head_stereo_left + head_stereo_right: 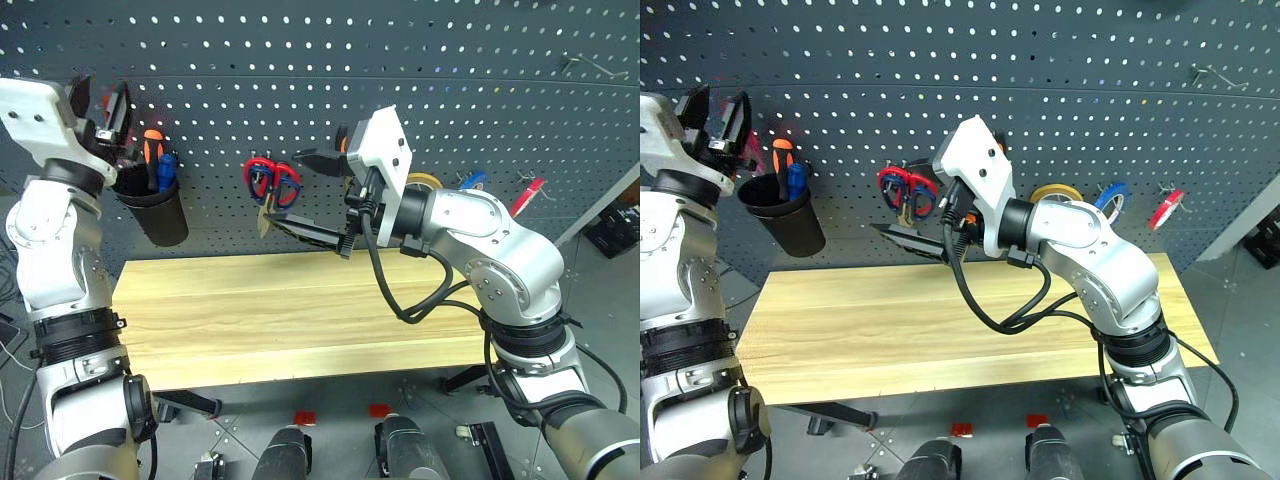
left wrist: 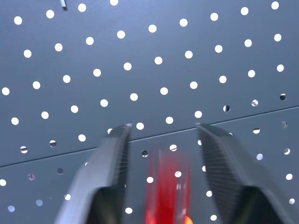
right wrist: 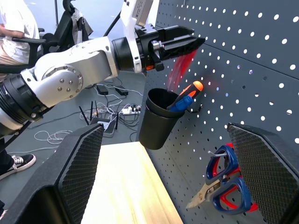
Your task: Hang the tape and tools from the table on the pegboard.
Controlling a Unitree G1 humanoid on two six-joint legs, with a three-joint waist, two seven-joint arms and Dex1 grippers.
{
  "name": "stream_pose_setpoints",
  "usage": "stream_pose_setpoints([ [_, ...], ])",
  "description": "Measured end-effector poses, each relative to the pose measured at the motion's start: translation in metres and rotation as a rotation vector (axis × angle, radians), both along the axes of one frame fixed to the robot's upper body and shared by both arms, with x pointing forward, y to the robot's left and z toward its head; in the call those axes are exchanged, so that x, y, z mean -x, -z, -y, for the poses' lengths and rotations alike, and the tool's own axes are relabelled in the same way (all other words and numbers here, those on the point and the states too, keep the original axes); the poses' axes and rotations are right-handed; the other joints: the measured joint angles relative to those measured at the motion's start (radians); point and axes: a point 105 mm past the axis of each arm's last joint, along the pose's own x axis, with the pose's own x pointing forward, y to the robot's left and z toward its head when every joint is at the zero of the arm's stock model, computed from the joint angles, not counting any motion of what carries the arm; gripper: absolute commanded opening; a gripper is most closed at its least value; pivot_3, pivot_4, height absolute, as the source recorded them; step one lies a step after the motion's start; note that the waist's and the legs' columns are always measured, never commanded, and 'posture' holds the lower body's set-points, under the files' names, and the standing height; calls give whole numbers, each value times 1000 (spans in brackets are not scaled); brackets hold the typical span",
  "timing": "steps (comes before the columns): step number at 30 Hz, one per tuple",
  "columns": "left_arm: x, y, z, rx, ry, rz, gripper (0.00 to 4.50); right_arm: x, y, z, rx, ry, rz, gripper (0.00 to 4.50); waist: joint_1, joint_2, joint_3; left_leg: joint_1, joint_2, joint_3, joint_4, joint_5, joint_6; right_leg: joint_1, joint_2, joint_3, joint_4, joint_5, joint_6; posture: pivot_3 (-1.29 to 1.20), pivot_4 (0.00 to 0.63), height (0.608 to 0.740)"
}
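Observation:
My left gripper (image 1: 103, 103) is raised at the left against the dark pegboard (image 1: 300, 70), its jaws open. A red-handled screwdriver (image 3: 181, 69) shows as a red blur just under its fingertips, above a black cup (image 3: 158, 119); in the left wrist view the same blur (image 2: 167, 186) sits between the fingers without touching them. My right gripper (image 1: 318, 198) is wide open above the table (image 1: 290, 310), pointing left, with nothing in it. The yellowish tape (image 1: 1055, 192) hangs on the pegboard behind my right arm.
The black cup (image 1: 155, 212) hangs on the board and holds an orange and a blue screwdriver (image 1: 153, 152). Red-and-blue-handled scissors (image 1: 272, 180) hang near my right gripper. A blue tape roll (image 1: 1113, 195) and a red one (image 1: 1167, 207) hang further right.

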Motion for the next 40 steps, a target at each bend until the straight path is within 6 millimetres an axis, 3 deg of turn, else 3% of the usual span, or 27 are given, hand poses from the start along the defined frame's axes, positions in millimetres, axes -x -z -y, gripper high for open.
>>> stream_pose_setpoints([
  [1,1,0,0,8,-4,7,3728,0,1,-1,3,-2,-1,4500,-1,0,-2,0,0,0,0,0,0,0,0,0,0,0,0,13,82,740],
  [6,12,-5,6,59,-31,42,3728,-1,3,2,6,6,-6,4500,-7,-1,-14,0,0,-1,0,0,0,0,-1,1,0,0,0,28,69,740],
  [8,17,-2,19,85,-11,19,3728,-4,7,8,-6,32,-18,4500,-7,0,-24,0,0,-1,0,0,0,1,-1,1,0,0,0,36,66,740],
  [12,18,30,57,46,52,-147,3728,-18,21,30,-52,171,-54,4500,-6,-1,-42,4,-1,1,0,0,1,4,-1,4,1,0,0,52,49,740],
  [14,24,56,73,51,77,-244,3728,-24,33,43,-100,262,-91,4500,-5,0,-54,10,-1,2,-3,-1,1,9,0,5,0,0,0,57,44,740],
  [18,37,101,89,48,105,-393,3728,-38,68,76,-188,491,-160,4500,10,4,-63,20,-1,4,-4,-2,3,20,2,7,-1,0,0,67,26,740],
  [23,56,146,79,56,71,-498,3728,-41,126,117,-180,734,-189,4500,38,12,-85,26,-3,9,-4,-3,5,24,2,10,-3,0,0,70,8,740],
  [27,67,177,69,91,31,-561,3728,-40,165,146,-174,881,-228,4500,60,14,-95,45,-4,13,-10,-6,8,45,3,11,-12,-1,0,74,0,740],
  [28,71,189,62,113,-4,-587,3728,-38,183,158,-161,941,-259,4500,67,17,-98,55,-3,13,-15,-8,12,55,4,10,-21,-1,1,74,0,740],
  [32,84,215,45,140,-79,-645,3728,-35,218,189,-89,1079,-273,4500,77,19,-102,65,-2,13,-17,-9,14,67,5,10,-24,-1,2,78,0,740],
  [40,93,233,38,180,-111,-665,3728,-29,260,249,-2,1309,-312,4500,92,24,-110,66,-1,12,-18,-9,14,69,5,10,-25,-1,2,95,0,740],
])
